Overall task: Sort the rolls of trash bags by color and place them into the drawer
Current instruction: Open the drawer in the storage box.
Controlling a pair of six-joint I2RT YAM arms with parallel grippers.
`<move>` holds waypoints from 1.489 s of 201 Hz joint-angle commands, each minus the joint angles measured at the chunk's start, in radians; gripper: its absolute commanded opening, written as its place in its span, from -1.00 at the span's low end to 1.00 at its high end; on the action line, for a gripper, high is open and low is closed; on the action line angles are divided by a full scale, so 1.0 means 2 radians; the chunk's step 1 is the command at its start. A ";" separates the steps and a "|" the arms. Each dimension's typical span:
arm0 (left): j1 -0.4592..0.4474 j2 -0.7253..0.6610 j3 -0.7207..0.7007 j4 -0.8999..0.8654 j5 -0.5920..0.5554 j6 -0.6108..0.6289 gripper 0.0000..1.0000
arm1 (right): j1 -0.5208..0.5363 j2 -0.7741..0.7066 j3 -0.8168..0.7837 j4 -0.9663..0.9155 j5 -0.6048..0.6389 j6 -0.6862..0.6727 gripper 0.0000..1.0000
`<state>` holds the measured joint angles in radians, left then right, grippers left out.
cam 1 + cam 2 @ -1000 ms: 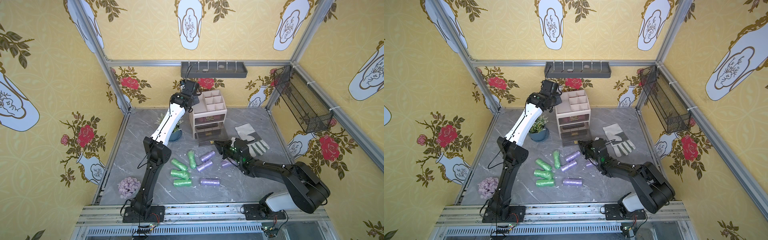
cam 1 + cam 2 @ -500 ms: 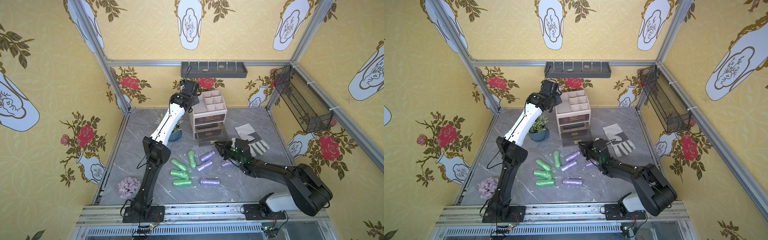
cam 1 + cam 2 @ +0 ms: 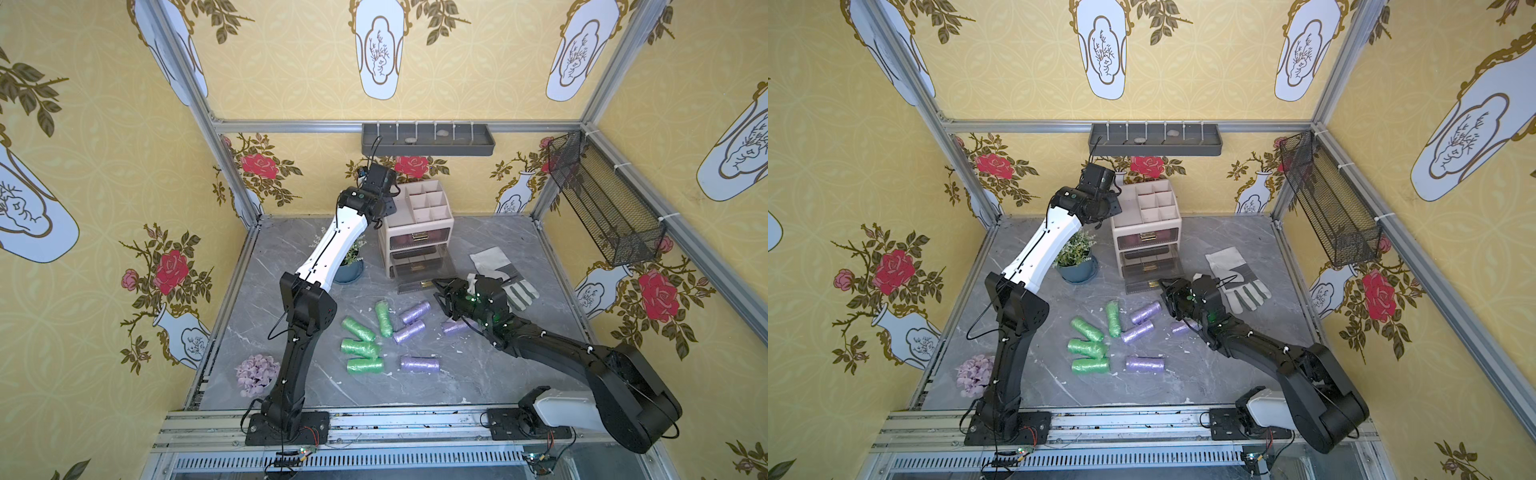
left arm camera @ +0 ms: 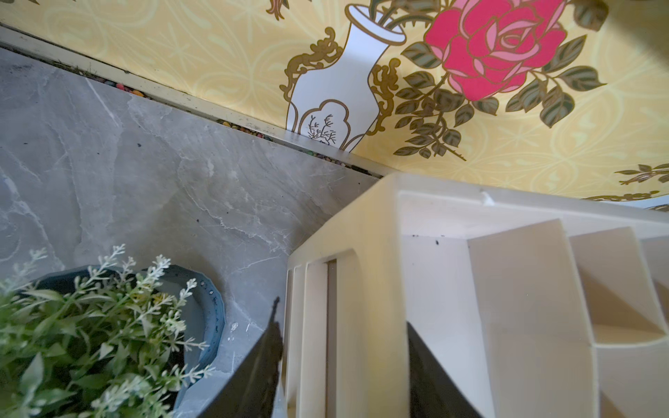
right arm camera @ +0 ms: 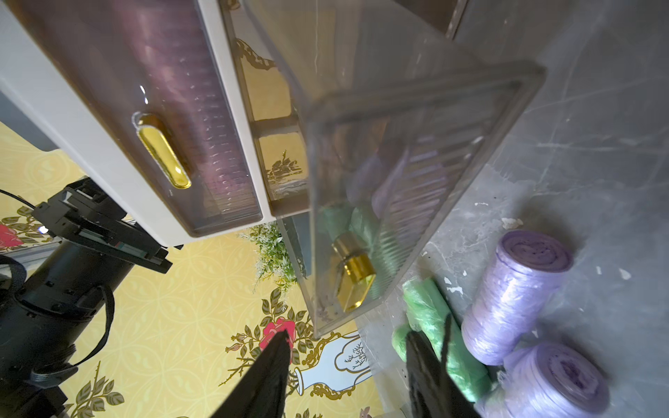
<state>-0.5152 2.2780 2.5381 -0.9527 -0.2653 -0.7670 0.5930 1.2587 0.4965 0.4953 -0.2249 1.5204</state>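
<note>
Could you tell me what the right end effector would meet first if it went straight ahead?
Most likely the gold handle on the front of the open drawer. The right end effector is open and aimed at it, though depth is uncertain.

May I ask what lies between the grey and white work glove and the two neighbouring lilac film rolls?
The right arm's open black pincer, over a third lilac roll, in both top views.
</note>
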 commanded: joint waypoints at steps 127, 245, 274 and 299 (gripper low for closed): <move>0.000 -0.396 -0.435 0.161 -0.019 0.137 0.51 | -0.103 -0.182 0.210 -0.643 0.110 -0.041 0.24; 0.070 -0.681 -0.745 0.107 -0.064 0.162 0.92 | -0.070 -0.105 0.131 -0.557 0.005 0.022 0.29; 0.075 -0.697 -0.781 0.119 -0.062 0.163 0.98 | -0.050 -0.082 0.129 -0.550 0.008 0.038 0.34; 0.078 -0.698 -0.793 0.119 -0.055 0.161 0.99 | -0.045 -0.073 0.123 -0.547 0.011 0.051 0.38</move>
<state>-0.3645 0.8852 0.9714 -0.7361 -0.3843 -0.4534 0.4953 1.1019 0.7513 -0.6220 -0.2115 1.5757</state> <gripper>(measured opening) 0.994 0.681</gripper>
